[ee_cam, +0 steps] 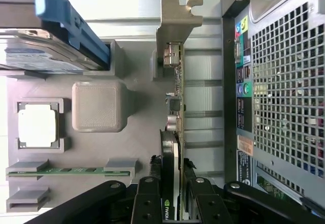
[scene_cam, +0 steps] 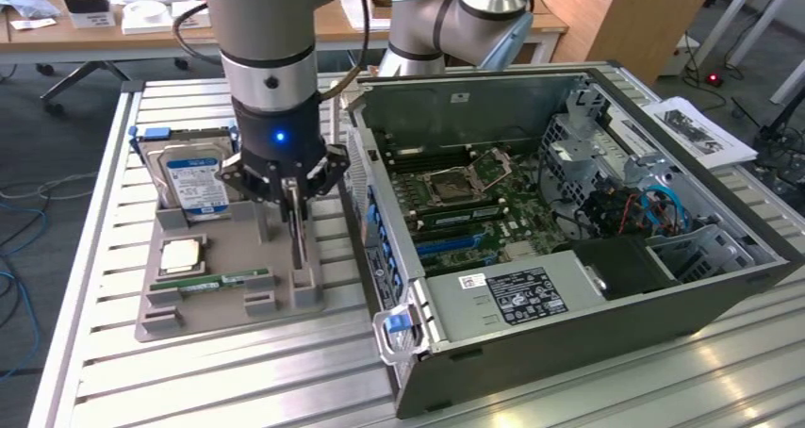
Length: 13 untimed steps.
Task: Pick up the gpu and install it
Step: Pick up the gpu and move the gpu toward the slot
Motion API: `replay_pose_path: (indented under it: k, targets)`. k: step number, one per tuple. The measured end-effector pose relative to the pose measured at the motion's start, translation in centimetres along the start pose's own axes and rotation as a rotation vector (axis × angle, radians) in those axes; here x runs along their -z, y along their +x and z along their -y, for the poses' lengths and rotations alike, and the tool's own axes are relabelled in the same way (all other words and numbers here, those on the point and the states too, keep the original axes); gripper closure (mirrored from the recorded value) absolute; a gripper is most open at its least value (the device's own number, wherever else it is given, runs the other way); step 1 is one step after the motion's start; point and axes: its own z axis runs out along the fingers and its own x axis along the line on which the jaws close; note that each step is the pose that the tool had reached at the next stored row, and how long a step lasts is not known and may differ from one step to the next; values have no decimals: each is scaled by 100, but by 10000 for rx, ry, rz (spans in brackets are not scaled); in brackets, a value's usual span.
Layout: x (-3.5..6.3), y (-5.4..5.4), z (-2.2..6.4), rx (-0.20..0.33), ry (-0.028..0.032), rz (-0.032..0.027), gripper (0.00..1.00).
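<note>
Gripper [scene_cam: 292, 200] [ee_cam: 172, 196] jaws clenched on the top edge of the gpu [scene_cam: 298, 241] [ee_cam: 171, 153], 1 finger on each face. Card stands upright and edge-on at the side of the grey parts tray [scene_cam: 226, 322] nearest the open computer case [scene_cam: 529, 301]; hard drive [scene_cam: 195, 178] stands in the same tray

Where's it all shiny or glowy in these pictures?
Exterior view: a small blue light glows on the gripper, and light glares off the slatted table. Wrist view: the square chip in the grey tray is washed out almost white.
</note>
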Motion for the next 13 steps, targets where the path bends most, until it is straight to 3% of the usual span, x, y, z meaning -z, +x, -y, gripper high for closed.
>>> replay_pose_path:
  k: [13]
  targets:
    - [509, -11, -25, 0, -4, 0, 73]
